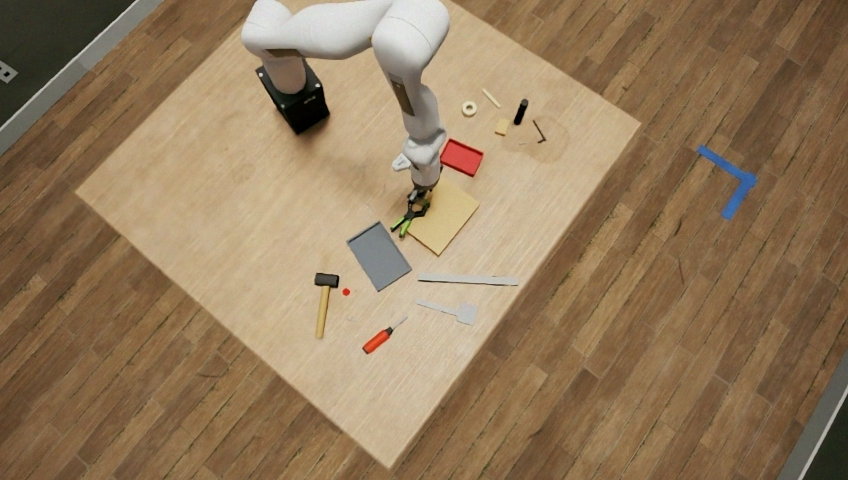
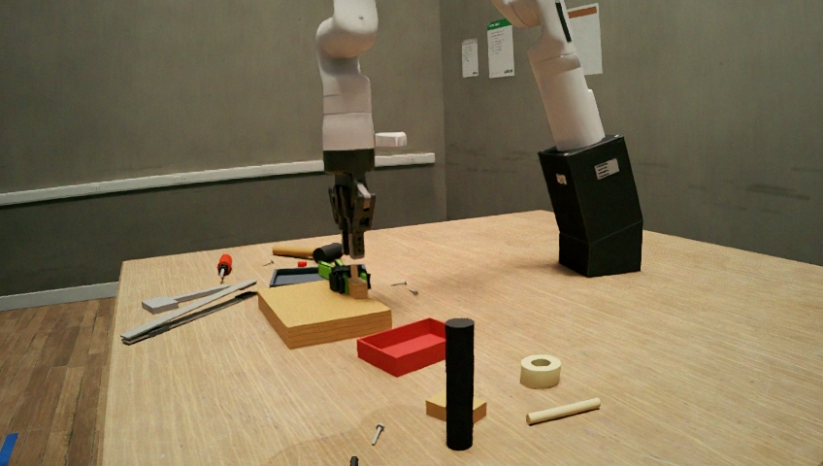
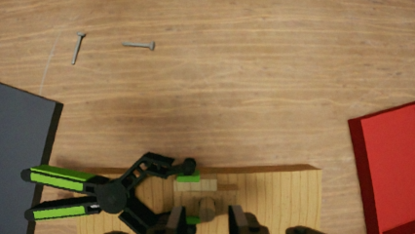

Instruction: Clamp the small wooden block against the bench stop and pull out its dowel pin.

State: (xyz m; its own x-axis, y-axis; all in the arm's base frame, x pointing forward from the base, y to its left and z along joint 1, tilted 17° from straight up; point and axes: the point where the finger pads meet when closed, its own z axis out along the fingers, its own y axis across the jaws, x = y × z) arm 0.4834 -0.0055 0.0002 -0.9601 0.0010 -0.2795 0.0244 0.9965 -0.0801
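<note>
My gripper [image 2: 353, 254] [image 3: 207, 220] points down above the block, its fingers partly open with a gap between them. The dowel pin [image 2: 353, 270] [image 3: 207, 209] stands upright in the small wooden block [image 3: 226, 198], below and between the fingertips, not gripped. The spring clamp [image 1: 410, 215] [image 2: 341, 279] [image 3: 112, 196], black and green, lies with one jaw at the pale bench stop [image 3: 208, 185] and the other at the block's far side. The block lies on the bench board [image 1: 447, 223] [image 2: 312, 303] [image 3: 292, 195] against or very near the stop. The lower jaw is partly hidden by a finger.
A grey tray [image 1: 379, 258] [image 3: 19, 141] lies beside the clamp handles. A red tray [image 1: 462, 158] [image 2: 404, 346] [image 3: 390, 166] is on the board's other side. Two screws [image 3: 78, 48] [image 3: 138, 45] lie behind the stop. A mallet [image 1: 323, 306], screwdriver [image 1: 377, 340] and ruler [image 1: 468, 279] lie farther off.
</note>
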